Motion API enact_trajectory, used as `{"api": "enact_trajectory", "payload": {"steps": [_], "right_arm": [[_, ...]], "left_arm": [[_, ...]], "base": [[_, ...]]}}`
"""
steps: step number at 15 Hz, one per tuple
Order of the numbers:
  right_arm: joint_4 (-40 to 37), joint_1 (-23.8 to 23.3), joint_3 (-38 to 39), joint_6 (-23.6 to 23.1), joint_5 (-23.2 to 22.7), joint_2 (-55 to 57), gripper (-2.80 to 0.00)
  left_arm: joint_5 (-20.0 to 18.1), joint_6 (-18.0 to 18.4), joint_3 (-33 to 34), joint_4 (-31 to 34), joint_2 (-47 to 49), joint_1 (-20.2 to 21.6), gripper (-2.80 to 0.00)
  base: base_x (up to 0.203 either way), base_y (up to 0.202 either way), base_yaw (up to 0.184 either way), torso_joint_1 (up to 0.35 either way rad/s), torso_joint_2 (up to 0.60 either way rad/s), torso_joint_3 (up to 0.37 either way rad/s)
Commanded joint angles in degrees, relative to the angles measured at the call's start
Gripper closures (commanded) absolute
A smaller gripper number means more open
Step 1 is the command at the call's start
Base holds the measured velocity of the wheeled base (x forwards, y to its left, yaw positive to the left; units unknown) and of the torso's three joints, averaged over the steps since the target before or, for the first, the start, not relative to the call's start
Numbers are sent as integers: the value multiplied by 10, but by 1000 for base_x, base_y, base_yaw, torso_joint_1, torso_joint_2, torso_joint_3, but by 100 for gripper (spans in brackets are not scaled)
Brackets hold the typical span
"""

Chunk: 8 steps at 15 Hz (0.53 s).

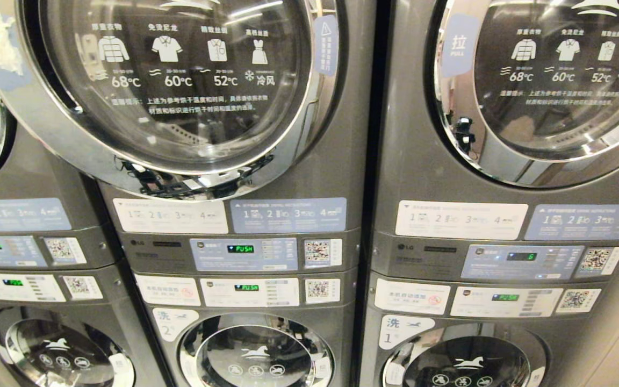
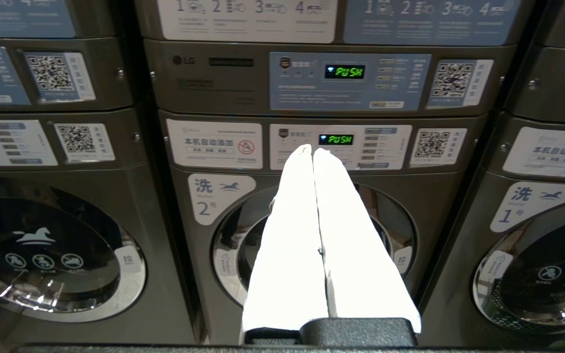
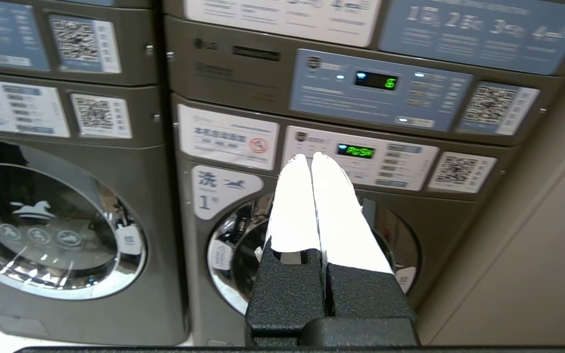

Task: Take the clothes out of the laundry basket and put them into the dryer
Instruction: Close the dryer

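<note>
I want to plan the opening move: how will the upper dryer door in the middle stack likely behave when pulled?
The middle dryer door looks rigid: thick chrome ring around glass, so probably heavy and stiff, swinging rather than flexing. The polished ring may be slippery to grip. A blue label sits at its right edge, possibly marking the pull side, though I cannot read it.

Each gripper has 2 long, smooth white fingers tapering to rounded tips. The left gripper (image 2: 313, 148) fingers rise from a black textured base. The right gripper (image 3: 310, 158) has the same white fingers set in grainy black mounts.
</note>
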<state>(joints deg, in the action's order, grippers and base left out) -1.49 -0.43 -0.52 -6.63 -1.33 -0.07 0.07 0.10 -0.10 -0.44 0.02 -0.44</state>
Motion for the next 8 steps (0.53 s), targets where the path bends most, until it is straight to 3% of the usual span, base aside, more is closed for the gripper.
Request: {"api": "enact_trajectory", "payload": {"steps": [1,8], "right_arm": [[0,0,0,0,-1,1,0],[1,0,1,2,0,1,0]], "left_arm": [[0,0,0,0,0,0,0],[0,0,0,0,0,0,0]], "base": [[0,198,3,2,6,2],[0,196,-1,2,2,3]]}}
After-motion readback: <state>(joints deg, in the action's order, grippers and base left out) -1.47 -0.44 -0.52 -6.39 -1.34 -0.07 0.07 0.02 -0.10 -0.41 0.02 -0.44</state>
